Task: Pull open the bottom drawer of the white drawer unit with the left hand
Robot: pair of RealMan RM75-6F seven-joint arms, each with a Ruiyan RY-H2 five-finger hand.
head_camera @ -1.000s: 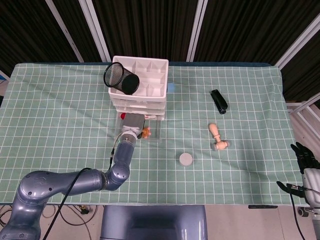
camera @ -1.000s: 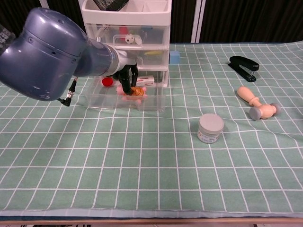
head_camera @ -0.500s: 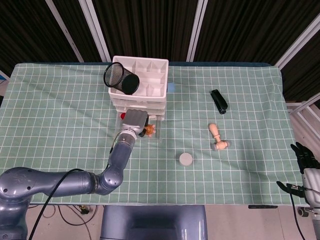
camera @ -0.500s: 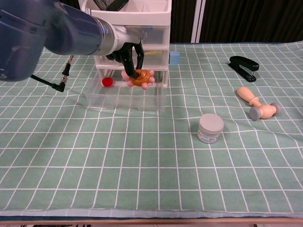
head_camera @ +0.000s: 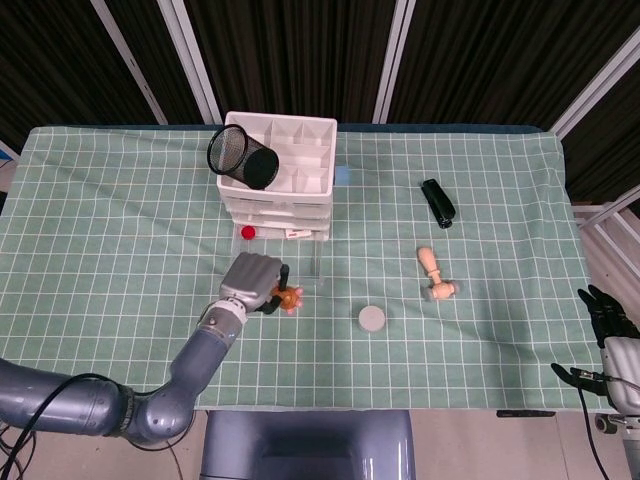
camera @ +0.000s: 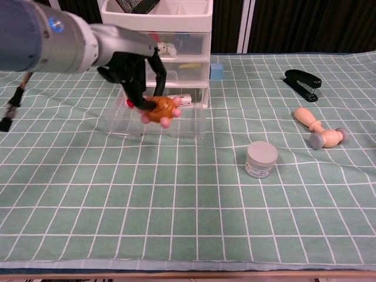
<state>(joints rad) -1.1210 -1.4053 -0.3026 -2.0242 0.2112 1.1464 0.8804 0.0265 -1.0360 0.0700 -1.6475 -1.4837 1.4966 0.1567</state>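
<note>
With the bottom drawer (camera: 154, 120) already pulled out at centre-left of the frame below the white drawer unit (camera: 157, 35), your left robot hand (camera: 136, 76) is clamped on a small orange toy (camera: 161, 109), which may drop if your grip slackens.
</note>
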